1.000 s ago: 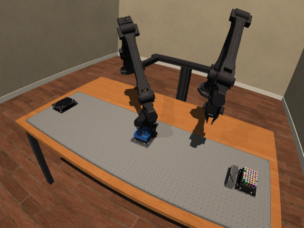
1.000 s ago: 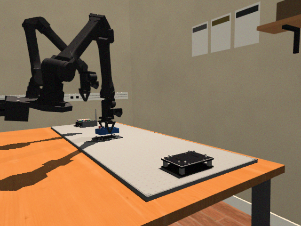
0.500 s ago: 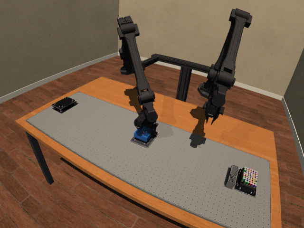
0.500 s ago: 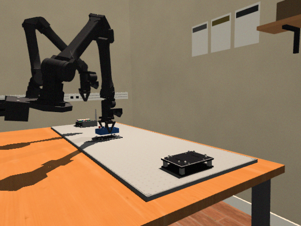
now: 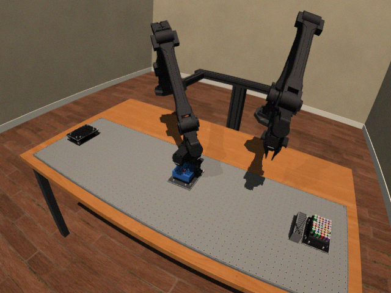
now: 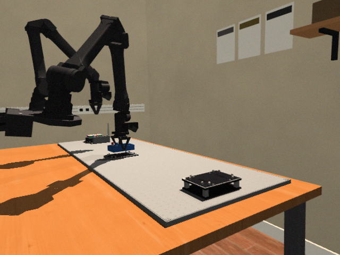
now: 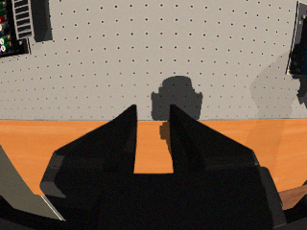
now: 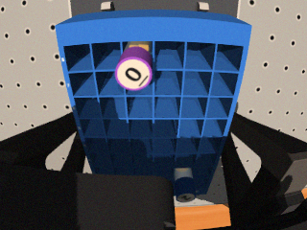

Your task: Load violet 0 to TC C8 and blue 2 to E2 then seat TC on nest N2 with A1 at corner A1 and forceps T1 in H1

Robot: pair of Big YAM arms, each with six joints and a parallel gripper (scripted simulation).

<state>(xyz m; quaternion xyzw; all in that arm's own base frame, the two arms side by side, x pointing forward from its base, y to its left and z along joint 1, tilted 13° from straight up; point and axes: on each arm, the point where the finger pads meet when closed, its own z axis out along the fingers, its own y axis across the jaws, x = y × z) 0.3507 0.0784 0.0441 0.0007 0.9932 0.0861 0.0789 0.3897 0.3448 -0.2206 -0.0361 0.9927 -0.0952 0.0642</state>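
- Raised nest [image 5: 82, 133] [image 6: 211, 178] is blocking low passage near the board's [image 5: 220, 201] [image 6: 153, 164] [image 7: 120, 57] [image 8: 275, 48] right end, by the arms' edge.
- TC [image 5: 182, 176] [image 6: 113, 148] [image 8: 153, 34], pinched by the right gripper [image 5: 192, 171] [image 6: 124, 145] [image 8: 153, 114], is hanging between that end and the left end, leaving a thin gap over its nest [image 5: 190, 185] [image 6: 134, 154] [image 7: 295, 38] [image 8: 168, 7].
- H1 [image 5: 295, 236] [image 6: 101, 139] [image 7: 31, 14] and R1 [image 5: 319, 242] [image 6: 90, 140] [image 7: 6, 47] are crowding the left end; a thin upright piece [image 6: 108, 130] is rising there.
- Wide lanes are running between TC and both ends.
- Left gripper [image 5: 272, 157] [image 6: 95, 111] [image 7: 153, 107] is hovering high, near the arms' edge.

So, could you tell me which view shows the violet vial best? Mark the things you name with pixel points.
The right wrist view: the violet vial [image 8: 134, 69] shows its "0" cap label there. The top view gives only a tiny speck; the exterior and left wrist views don't identify it.
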